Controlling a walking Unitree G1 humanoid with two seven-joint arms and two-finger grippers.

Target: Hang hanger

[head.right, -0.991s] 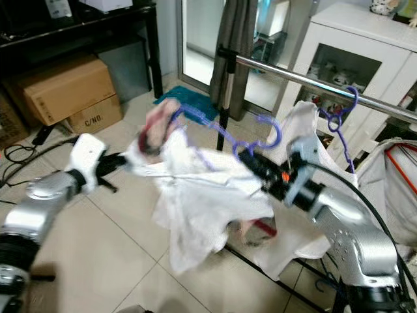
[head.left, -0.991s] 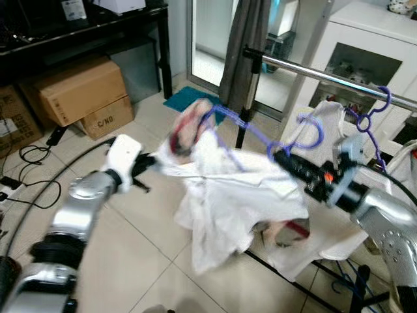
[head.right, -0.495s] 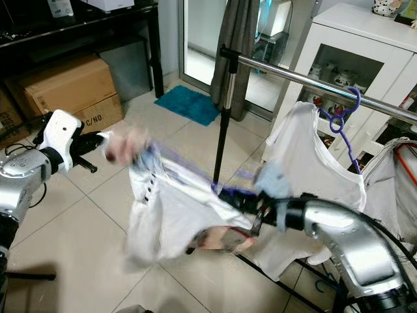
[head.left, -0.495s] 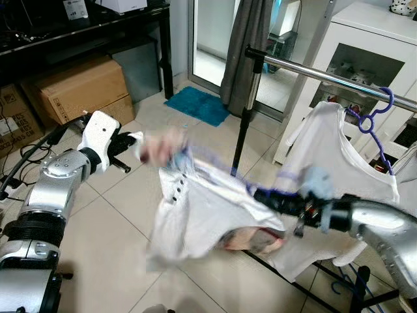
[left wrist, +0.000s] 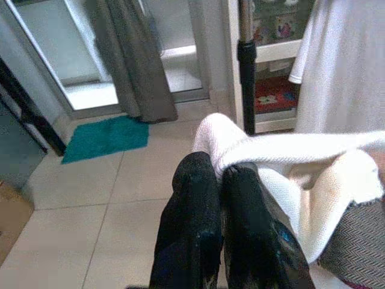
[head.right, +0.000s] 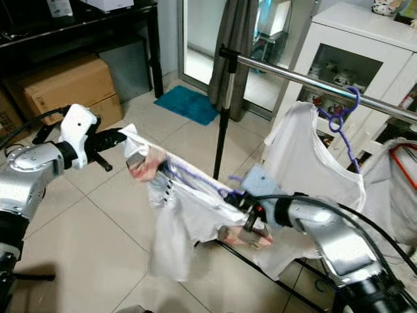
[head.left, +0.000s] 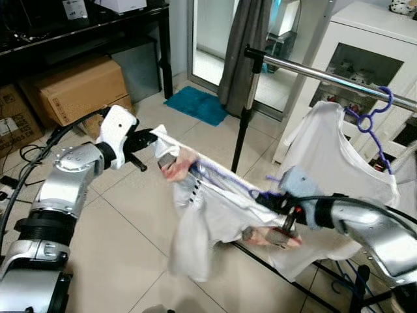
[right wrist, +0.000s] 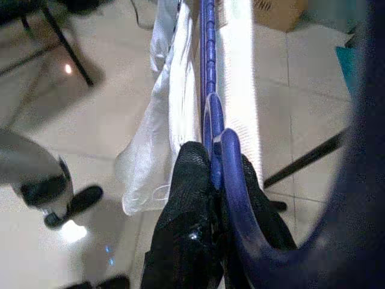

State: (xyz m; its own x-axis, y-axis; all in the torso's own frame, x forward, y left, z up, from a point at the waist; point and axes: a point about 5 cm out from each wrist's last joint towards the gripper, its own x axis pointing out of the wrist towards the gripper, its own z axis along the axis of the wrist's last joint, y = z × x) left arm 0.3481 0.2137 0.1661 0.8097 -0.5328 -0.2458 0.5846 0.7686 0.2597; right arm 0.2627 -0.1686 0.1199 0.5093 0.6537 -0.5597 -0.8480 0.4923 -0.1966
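A purple plastic hanger (head.left: 220, 178) carries a white buttoned garment (head.left: 207, 218) that droops toward the floor in front of me. My right gripper (head.left: 272, 199) is shut on the hanger near its hook end, and its fingers (right wrist: 194, 180) clamp the purple bar. My left gripper (head.left: 152, 137) is shut on the garment's far edge, pinching white cloth (left wrist: 283, 158) between its fingers (left wrist: 194, 198). The garment is stretched between the two grippers, below the metal clothes rail (head.left: 326, 74). A second white shirt (head.left: 339, 147) hangs from the rail on another purple hanger (head.left: 374, 114).
The rack's upright pole (head.left: 247, 111) and low base bar (head.left: 273, 270) stand just behind the garment. Cardboard boxes (head.left: 78, 88) sit under a black table at left, with cables (head.left: 26, 156) on the tiles. A teal mat (head.left: 195, 104), a grey curtain (head.left: 244, 39) and a white cabinet (head.left: 371, 55) lie beyond.
The hanger with the garment has come down from near the rail to a lower level. My left gripper has risen a little, still holding the cloth, and the garment is pulled out long.
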